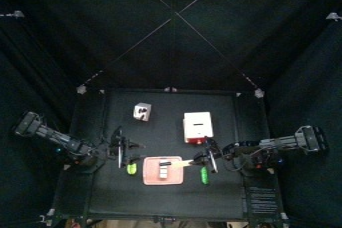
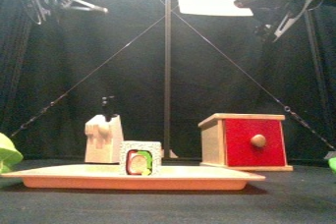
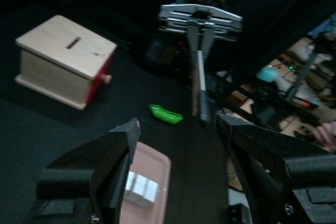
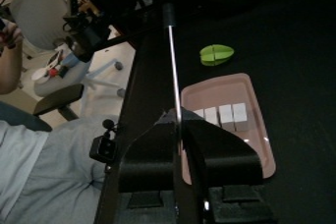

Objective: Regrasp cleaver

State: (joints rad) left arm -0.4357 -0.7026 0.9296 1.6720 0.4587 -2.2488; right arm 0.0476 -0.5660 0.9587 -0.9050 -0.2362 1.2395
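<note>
Open left tool (image 3: 182, 159) faces the held cleaver (image 3: 201, 71).

Robotics lab test cell: small black tabletop (image 1: 100, 122) penned by black curtains (image 1: 54, 42), crossed wires along the back, two robot arms w/ wrist cams. Past the curtain, right wrist view shows a workroom: office chair (image 4: 46, 12), cluttered desk (image 4: 79, 56), a seated person (image 4: 33, 174). Toy props only: wooden box (image 2: 245, 140), sushi on pink tray (image 2: 138, 177).

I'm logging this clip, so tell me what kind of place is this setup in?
Probably a robotics lab test pen: a small black table enclosed by black curtains, set with props such as a pink rectangular tray carrying a sushi roll piece and a wooden box with a red front.
</note>
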